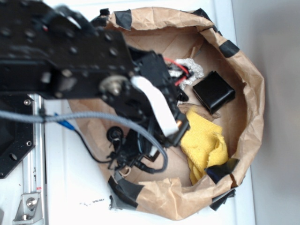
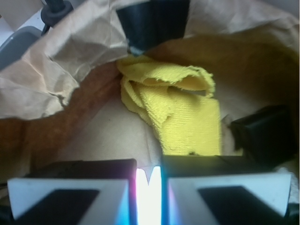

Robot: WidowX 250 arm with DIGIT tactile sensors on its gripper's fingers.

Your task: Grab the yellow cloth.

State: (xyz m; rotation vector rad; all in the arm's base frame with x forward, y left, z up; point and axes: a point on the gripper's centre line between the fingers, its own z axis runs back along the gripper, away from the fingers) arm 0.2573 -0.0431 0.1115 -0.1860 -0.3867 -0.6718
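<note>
White desk (image 1: 84, 187) carries a ring of crumpled brown paper (image 1: 248, 93), taped with black strips, that walls in a small pen. Inside it the black arm (image 1: 70, 56) reaches down at a slant, trailing a grey cable (image 1: 93, 117).

From the exterior view the claw (image 1: 180, 129) sits low in the pen, its tip right at the edge of the yellow cloth (image 1: 206, 143); whether it touches the fabric cannot be told. From the wrist view the claw (image 2: 149, 185) fills the bottom edge, its two white-faced fingers (image 2: 70, 194) drawn nearly together, with only a thin bright slit between them and nothing gripped.

The cloth (image 2: 183, 112) lies just ahead of the claw on the paper floor, bunched and folded at its far end and flatter at the near end, which reaches down to the fingers. Ahead and to the right of the claw stands a black box (image 2: 262, 133), close beside the cloth. In the exterior view the box (image 1: 213, 91) sits just beyond the cloth, and a crumpled white wad (image 1: 192, 70) lies next to it against the arm. Past the cloth's far end, a strip of black tape (image 2: 154, 21) hangs on the paper wall.
</note>
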